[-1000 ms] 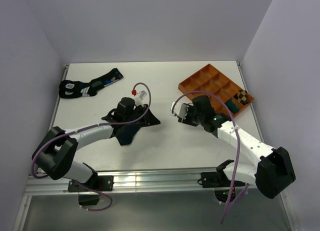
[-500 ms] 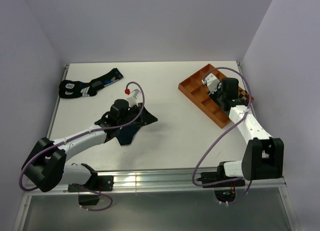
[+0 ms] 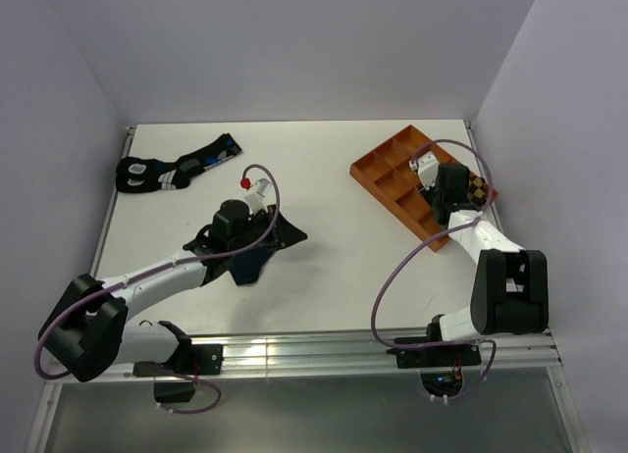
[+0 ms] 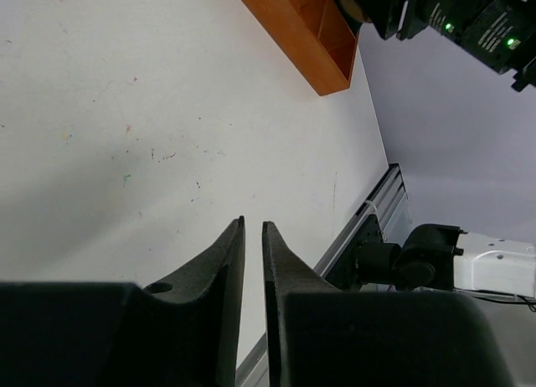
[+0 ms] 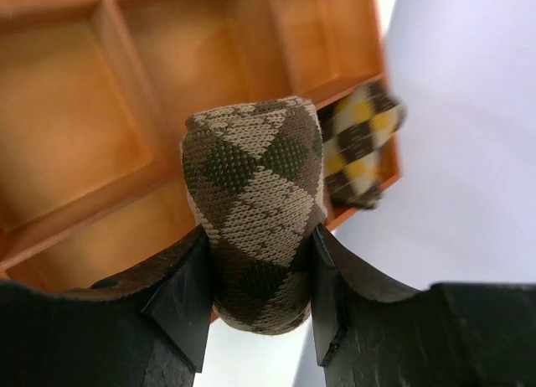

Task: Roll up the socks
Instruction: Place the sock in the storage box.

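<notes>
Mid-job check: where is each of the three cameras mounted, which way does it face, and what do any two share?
Top external: above and behind, looking down on the table; both arms visible.
Left wrist: low, looking along the tabletop past nearly shut fingers toward the orange tray.
Right wrist: above the tray, fingers gripping the rolled argyle sock.
Shared: the tray appears in all three.

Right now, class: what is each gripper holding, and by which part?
The right gripper clamps the rolled tan argyle sock across its lower sides. The left gripper holds nothing visible.
</notes>
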Robot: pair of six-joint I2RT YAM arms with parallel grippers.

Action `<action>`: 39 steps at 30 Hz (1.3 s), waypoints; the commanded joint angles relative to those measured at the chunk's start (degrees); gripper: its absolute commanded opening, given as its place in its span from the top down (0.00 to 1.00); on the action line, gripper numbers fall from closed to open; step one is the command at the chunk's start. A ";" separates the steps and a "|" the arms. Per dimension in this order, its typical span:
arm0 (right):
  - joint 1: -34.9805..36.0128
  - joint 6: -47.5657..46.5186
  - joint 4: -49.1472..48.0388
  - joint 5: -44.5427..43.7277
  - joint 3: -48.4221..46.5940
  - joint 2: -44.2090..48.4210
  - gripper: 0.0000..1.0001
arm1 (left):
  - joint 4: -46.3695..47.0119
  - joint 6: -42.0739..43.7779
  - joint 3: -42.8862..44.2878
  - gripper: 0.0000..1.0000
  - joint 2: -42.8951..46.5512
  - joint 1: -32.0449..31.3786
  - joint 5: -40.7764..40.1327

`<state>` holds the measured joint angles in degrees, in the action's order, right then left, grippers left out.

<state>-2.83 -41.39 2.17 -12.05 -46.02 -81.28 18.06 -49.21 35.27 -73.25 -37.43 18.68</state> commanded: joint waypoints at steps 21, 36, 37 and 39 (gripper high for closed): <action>-0.16 -1.94 -4.38 3.79 14.03 5.69 1.00 | 3.38 1.05 -1.78 0.82 0.84 -0.01 -0.84; -0.33 -0.98 10.12 10.03 10.25 2.70 1.00 | 3.65 1.22 -0.38 0.82 -2.77 -0.01 -0.04; -0.33 -0.72 10.83 10.90 9.73 2.61 1.00 | 3.64 1.31 -0.29 0.82 -2.68 0.08 0.04; -0.42 -0.54 12.59 11.44 9.28 2.18 1.00 | 3.64 1.40 -0.20 0.82 -2.95 0.08 0.04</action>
<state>-3.16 -44.34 3.09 -5.85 -36.49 -77.12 19.88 -48.97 33.71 -75.81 -37.43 18.11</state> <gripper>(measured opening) 0.494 0.179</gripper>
